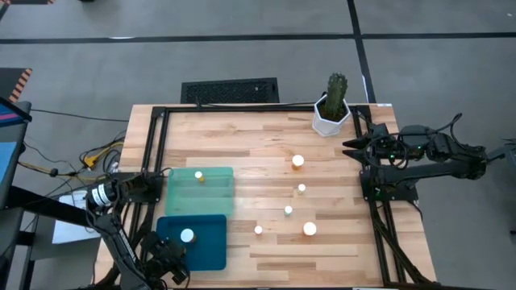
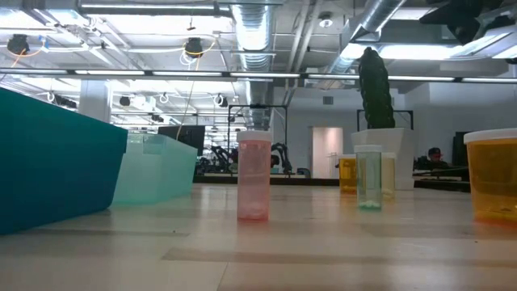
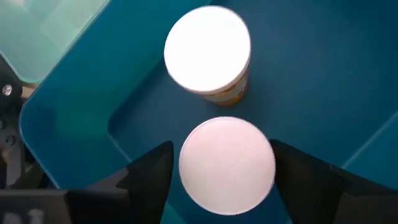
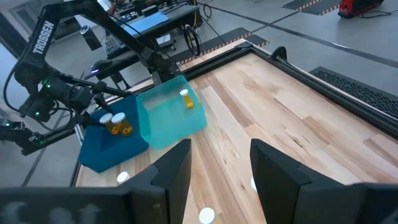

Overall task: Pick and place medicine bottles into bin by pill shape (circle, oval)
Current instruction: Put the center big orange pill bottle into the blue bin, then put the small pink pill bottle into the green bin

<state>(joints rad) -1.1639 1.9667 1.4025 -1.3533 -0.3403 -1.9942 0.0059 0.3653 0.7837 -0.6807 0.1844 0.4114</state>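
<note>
Left wrist view shows your left gripper [image 3: 227, 180] clamping a bottle [image 3: 227, 163] above the dark teal bin [image 3: 323, 74], ready for dropping.

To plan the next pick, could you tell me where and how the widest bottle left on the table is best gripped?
Grip the widest bottle across its round white cap or just below, coming straight down from above. It stands upright, apart from its neighbours, so either side suits the jaws.

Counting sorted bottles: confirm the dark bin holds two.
Not yet: one bottle sits in the dark bin, the other is still in the left gripper, seen from the right wrist.
</note>
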